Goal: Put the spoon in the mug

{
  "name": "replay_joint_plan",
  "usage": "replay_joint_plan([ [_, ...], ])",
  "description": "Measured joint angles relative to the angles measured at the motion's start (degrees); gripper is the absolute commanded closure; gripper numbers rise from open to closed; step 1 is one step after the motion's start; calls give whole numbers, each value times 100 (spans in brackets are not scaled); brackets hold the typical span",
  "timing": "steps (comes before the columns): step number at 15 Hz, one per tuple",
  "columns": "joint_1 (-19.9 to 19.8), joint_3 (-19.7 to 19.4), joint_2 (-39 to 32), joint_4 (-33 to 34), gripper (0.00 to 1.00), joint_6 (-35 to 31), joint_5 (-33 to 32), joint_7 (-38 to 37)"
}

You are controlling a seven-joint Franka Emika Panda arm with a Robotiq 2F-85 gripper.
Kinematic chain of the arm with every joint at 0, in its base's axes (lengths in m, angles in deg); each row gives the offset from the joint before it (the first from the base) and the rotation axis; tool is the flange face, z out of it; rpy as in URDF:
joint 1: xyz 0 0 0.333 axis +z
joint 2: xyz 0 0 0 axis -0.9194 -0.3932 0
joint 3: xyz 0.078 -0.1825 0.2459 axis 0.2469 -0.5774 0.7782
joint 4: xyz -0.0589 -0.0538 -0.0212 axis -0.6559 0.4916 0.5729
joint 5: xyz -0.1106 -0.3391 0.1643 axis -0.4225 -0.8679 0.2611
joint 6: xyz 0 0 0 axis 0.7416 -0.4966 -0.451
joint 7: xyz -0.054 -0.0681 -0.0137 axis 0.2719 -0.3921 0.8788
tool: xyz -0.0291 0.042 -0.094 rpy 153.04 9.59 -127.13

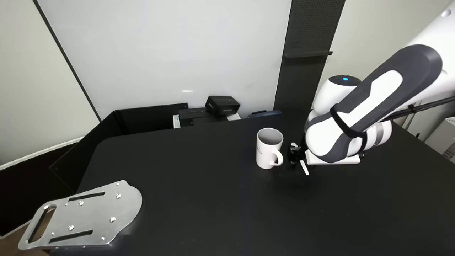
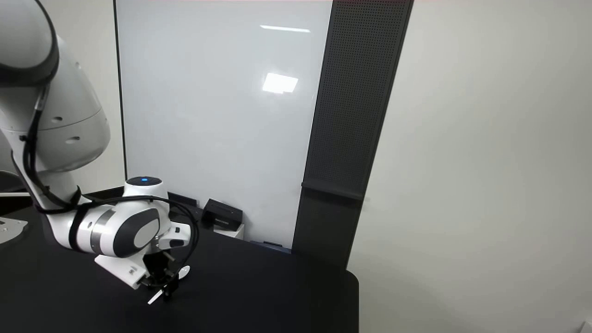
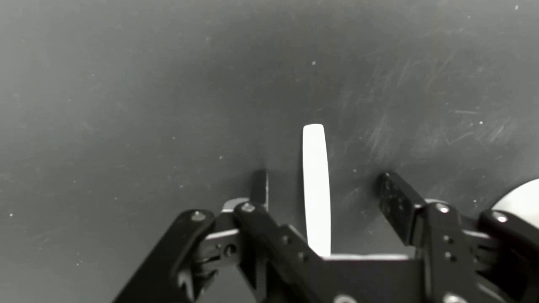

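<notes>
The white spoon lies on the black table, its handle towards the front in an exterior view. Its handle and oval bowl show on either side of the gripper in an exterior view. In the wrist view the spoon handle runs between the fingers of my gripper, apart from both. The gripper is open and low over the table; its base hides the bowl there. The white mug stands upright just beside the gripper, handle towards it. Its edge shows at the wrist view's right.
A silver metal plate with slots sits at the table's near left corner. A black box and other dark items stand behind the table's back edge, against a whiteboard. A dark perforated panel rises behind the table.
</notes>
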State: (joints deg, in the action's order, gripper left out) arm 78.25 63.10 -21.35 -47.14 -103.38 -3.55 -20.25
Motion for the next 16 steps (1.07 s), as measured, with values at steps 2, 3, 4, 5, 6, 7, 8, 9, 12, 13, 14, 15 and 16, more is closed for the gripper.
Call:
replay_joint_plan([
  [2,-7,-17,1,25,74,0,6,0],
  [3,-11,-18,1,42,80,0,13,0],
  [4,-11,-18,1,58,87,0,28,0],
  [5,-11,-18,1,72,94,0,48,0],
  [6,-11,-21,1,85,99,0,56,0],
  [7,-12,-28,1,93,100,0,60,0],
  [8,-13,-37,1,99,97,1,66,0],
  [9,-14,-39,-3,107,96,1,73,0],
  [12,-12,-68,-10,148,96,23,78,-1],
  [13,-5,-94,-9,182,96,56,78,-1],
  [14,8,-133,-2,233,96,103,77,-2],
  [15,27,-183,12,296,96,171,77,-4],
  [16,53,-245,41,361,96,273,75,-12],
])
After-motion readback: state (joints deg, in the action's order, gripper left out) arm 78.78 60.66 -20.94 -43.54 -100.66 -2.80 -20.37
